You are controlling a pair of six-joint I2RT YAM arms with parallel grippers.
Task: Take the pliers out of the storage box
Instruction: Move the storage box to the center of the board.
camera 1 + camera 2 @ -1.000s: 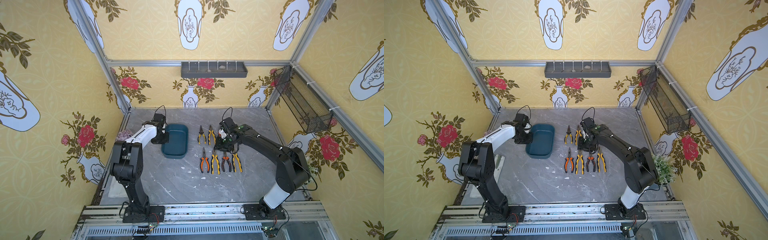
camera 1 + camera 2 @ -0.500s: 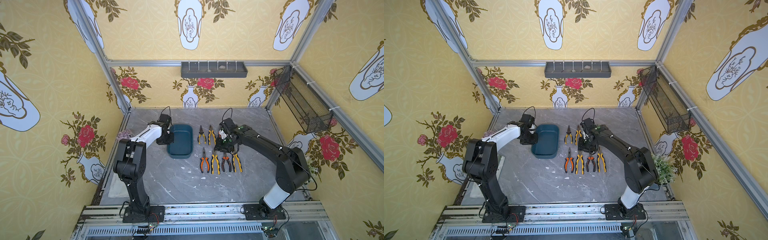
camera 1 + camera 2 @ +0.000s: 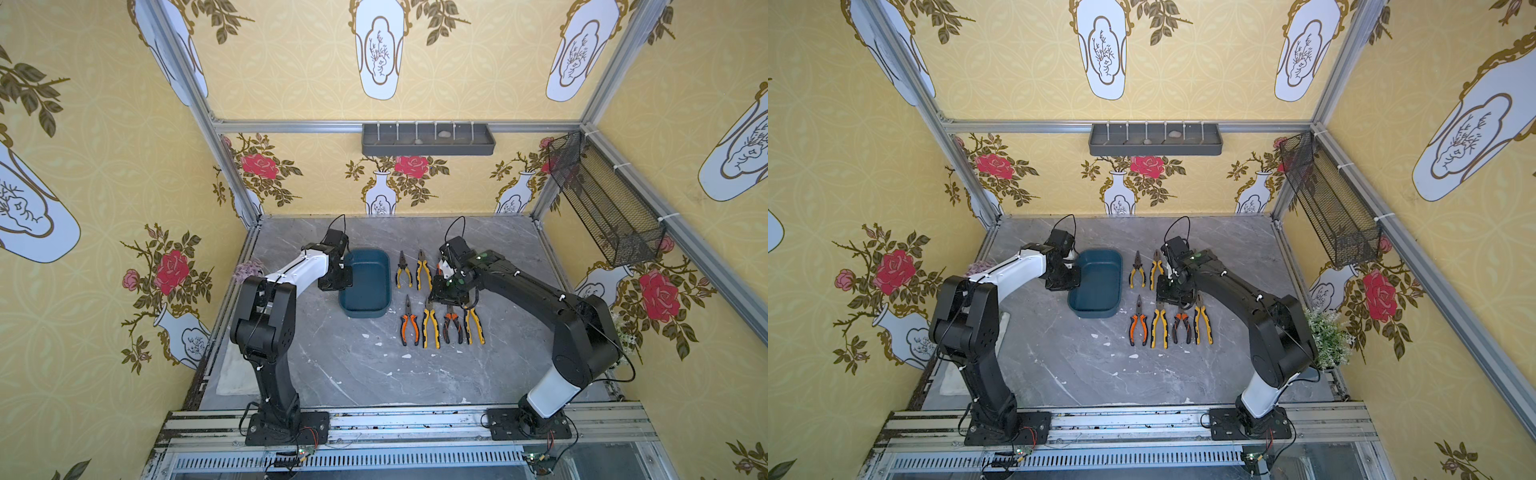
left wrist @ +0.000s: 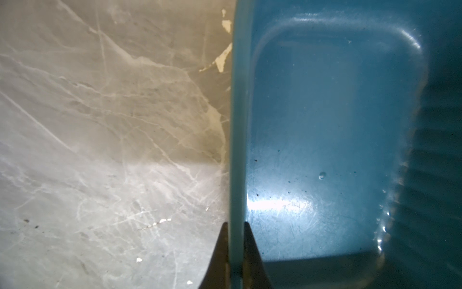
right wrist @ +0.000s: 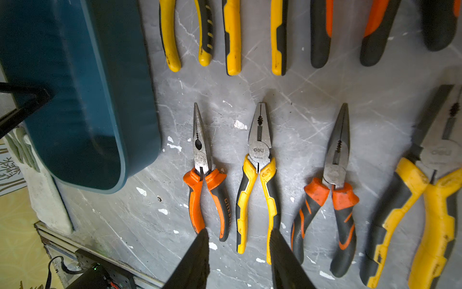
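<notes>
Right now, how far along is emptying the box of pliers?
Done: the box looks empty, and the pliers lie in two rows on the table. In hand: the left gripper pinches the box rim; the right gripper hangs open over the front row, empty. Left: apparently nothing.

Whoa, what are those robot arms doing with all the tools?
The blue box looks empty, and the left gripper is pinching its rim. The pliers lie in two rows on the grey table beside it. The right gripper hangs open above them, holding nothing.
</notes>
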